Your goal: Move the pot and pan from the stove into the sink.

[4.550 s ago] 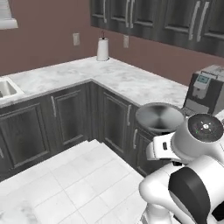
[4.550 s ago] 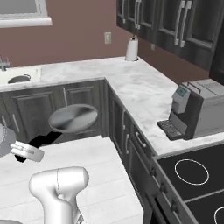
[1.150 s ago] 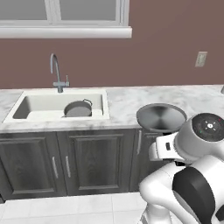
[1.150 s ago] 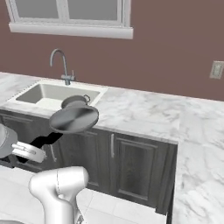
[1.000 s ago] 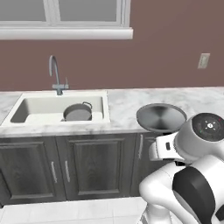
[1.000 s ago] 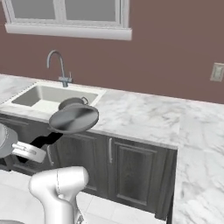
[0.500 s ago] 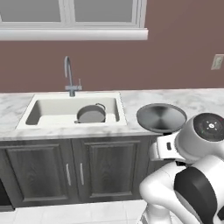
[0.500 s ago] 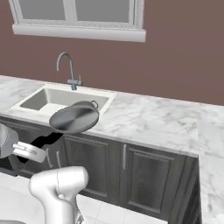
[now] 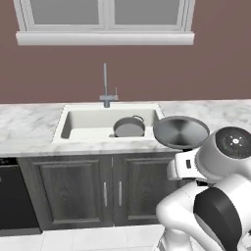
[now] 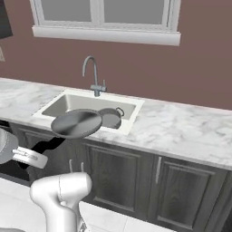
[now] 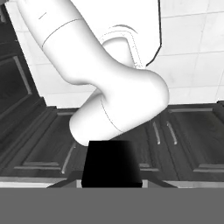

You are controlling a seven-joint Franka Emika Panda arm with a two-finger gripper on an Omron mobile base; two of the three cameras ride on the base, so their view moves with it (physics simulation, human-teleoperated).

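Note:
The grey two-handled pot [image 9: 129,128] [image 10: 110,118] sits inside the pale sink [image 9: 83,120] [image 10: 63,105], at its right end. The silver pan [image 9: 180,131] [image 10: 76,123] hangs level in the air in front of the counter edge, just off the sink's right front corner. My gripper [image 10: 38,152] is shut on the pan's dark handle [image 11: 111,164], low at the left of the right base view. In the left base view my own arm hides the hand. The stove is out of view.
A tall chrome faucet [image 9: 105,83] [image 10: 93,72] rises behind the basin, under a window sill [image 9: 105,38]. White marble counter [image 10: 181,129] runs to both sides over dark cabinet doors [image 9: 73,193]. A black appliance front [image 9: 14,196] stands at the lower left.
The whole picture has shifted as the base drove along the counter, so the sink now lies nearer the middle. The pan has stayed in my grip, unmoved relative to the arm.

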